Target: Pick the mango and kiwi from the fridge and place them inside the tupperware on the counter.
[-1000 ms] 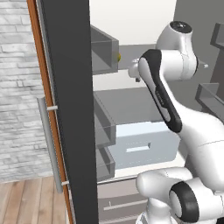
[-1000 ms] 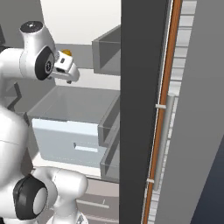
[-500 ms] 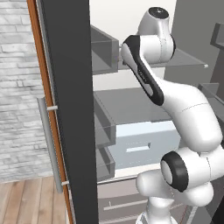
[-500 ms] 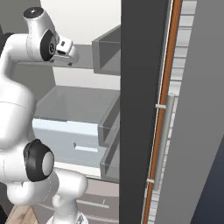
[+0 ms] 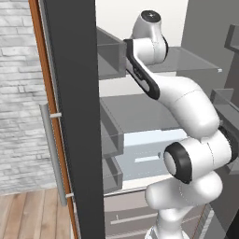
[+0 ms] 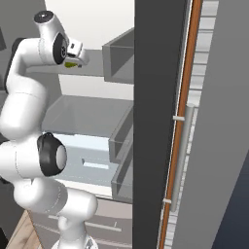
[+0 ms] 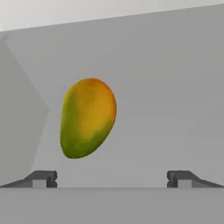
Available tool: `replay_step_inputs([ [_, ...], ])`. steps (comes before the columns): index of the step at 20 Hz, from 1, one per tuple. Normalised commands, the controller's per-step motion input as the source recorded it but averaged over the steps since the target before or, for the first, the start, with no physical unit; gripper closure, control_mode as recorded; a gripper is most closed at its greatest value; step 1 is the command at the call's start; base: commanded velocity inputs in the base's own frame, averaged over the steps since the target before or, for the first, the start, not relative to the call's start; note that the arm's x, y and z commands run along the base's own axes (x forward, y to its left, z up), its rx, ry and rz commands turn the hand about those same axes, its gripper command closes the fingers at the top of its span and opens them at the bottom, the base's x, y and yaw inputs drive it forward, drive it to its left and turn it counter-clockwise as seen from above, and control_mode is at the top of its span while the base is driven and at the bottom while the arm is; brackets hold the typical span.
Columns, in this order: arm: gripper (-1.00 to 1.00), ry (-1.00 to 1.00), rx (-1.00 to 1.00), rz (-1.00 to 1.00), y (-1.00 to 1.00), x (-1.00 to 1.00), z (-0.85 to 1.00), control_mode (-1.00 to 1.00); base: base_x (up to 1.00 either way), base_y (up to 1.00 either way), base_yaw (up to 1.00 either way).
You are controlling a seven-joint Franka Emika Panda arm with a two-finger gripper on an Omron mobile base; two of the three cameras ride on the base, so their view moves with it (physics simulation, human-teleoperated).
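In your hand view, the mango [image 7: 88, 117] sits left of centre on the grey fridge [image 5: 74, 116] shelf, orange above, green below. The gripper [image 7: 112, 179] is spread wide, empty, its fingertips [image 7: 41, 178] low in the frame. In the right base view, upper left, a yellow-green sliver peeks past the wrist, mostly hidden.

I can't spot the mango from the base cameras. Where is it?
In the hand view the mango lies on a grey fridge shelf, ahead of the open gripper and left of its centre, untouched.
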Motion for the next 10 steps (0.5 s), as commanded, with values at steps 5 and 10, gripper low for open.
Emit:
replay_step_inputs([
  [5, -1.0, 0.02, -0.01, -0.03, 0.25, 0.58, 0.0, -1.0, 0.0, 0.0, 0.0],
  [10, -1.0, 0.11, 0.0, 0.0, 0.03, 0.51, 0.0, -1.0, 0.0, 0.0, 0.0],
])
